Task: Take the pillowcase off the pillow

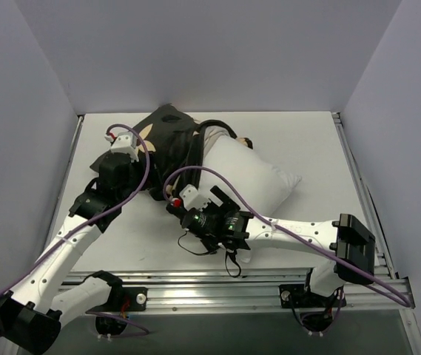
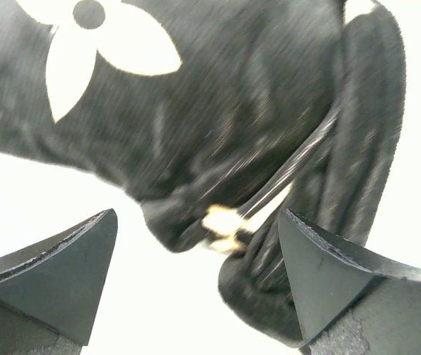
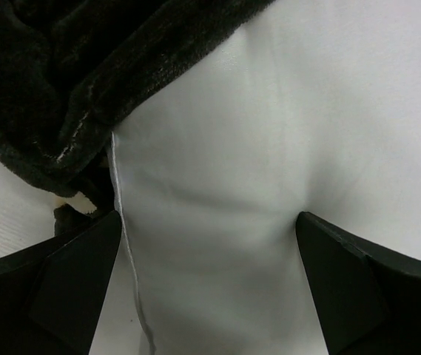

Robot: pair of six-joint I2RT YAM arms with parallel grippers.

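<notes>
Pillowcase fabric lies bunched in a dark heap towards the far-left part of the table, close to the far edge, its black pile showing a pale four-petal flower motif. The pillow sits just right of it near the table's middle, lying slantwise. Most of its white body is bare, and only its far-left end is tucked under the gathered black cloth.

The left arm rises from its base at the near-left corner, folds back at the elbow, then stretches forward along the left side of the table, with its wrist tipped towards the heap. The left gripper has its jaws spread wide and clamps nothing. In the left wrist view the crumpled edge of the cover lies just beyond the fingertips, with a small cream patch of the printed pattern on that edge between them.

The right arm leaves its base at the near-right, bends at the elbow beside the right edge, and runs leftward low over the near half of the table to the pillow's near-left side. The right gripper also stands wide open. White pillow cloth with a stitched seam fills the space between its fingers, and the black edge of the cover sits just above. I cannot tell whether the fingers touch the pillow.

Purple cables loop over both wrists.
</notes>
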